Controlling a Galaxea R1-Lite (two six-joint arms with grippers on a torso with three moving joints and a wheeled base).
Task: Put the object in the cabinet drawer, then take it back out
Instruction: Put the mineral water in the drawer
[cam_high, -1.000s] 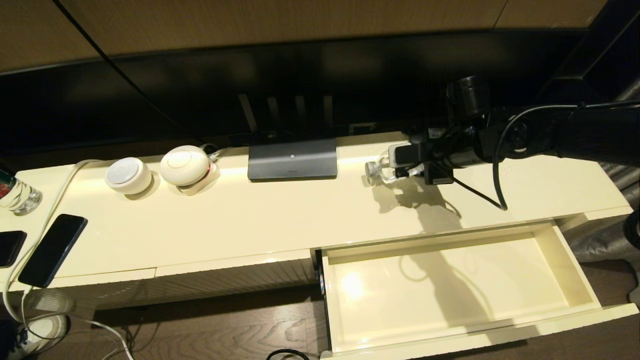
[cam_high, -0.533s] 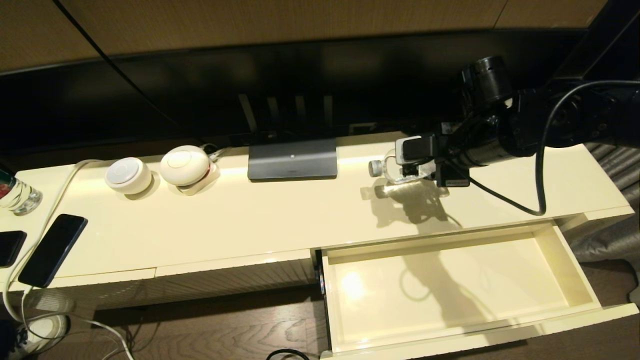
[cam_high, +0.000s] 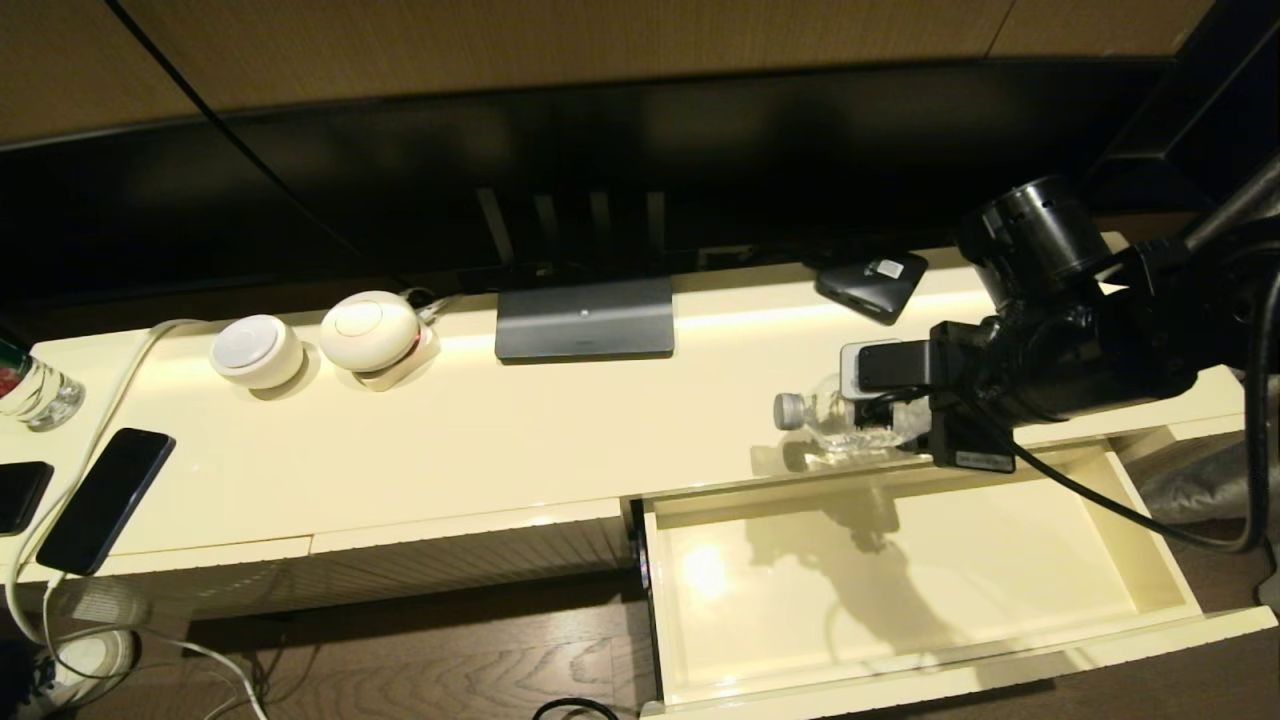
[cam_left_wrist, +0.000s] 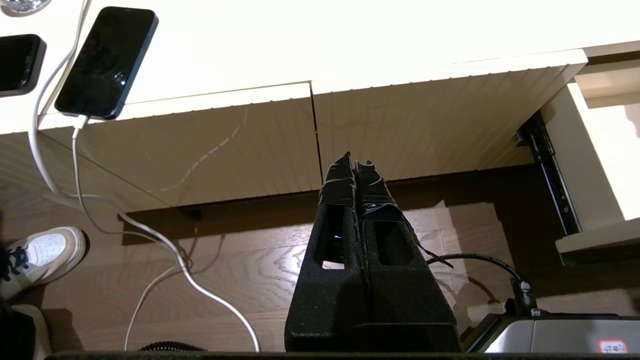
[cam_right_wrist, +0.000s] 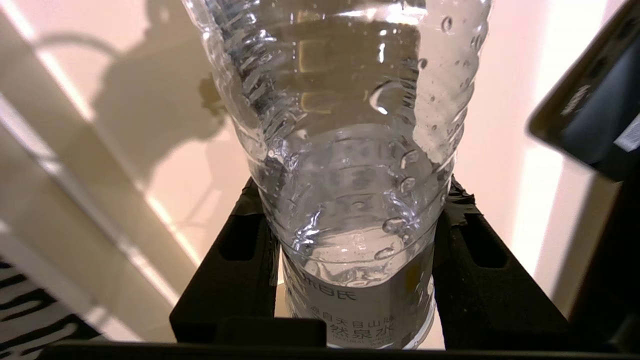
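Observation:
The clear plastic water bottle (cam_high: 830, 425) lies on its side in the air, grey-white cap pointing left, over the front edge of the cabinet top just behind the open drawer (cam_high: 1000, 570). My right gripper (cam_high: 885, 415) is shut on its labelled lower body. In the right wrist view the bottle (cam_right_wrist: 345, 150) fills the gap between the black fingers of the right gripper (cam_right_wrist: 352, 200). The cream drawer is pulled out, and only shadows lie on its floor. My left gripper (cam_left_wrist: 355, 162) hangs shut and empty, low in front of the closed ribbed panels.
On the cabinet top stand a grey router, two white round devices (cam_high: 257, 350), a small black device (cam_high: 870, 282), two dark phones (cam_high: 105, 498) and a red-labelled glass bottle (cam_high: 30, 385). White cables trail down to the floor at the left, near a shoe (cam_left_wrist: 40, 250).
My right gripper has carried the bottle from the back of the cabinet top forward and to the right, to the front edge above the drawer. The small black device behind it is now uncovered.

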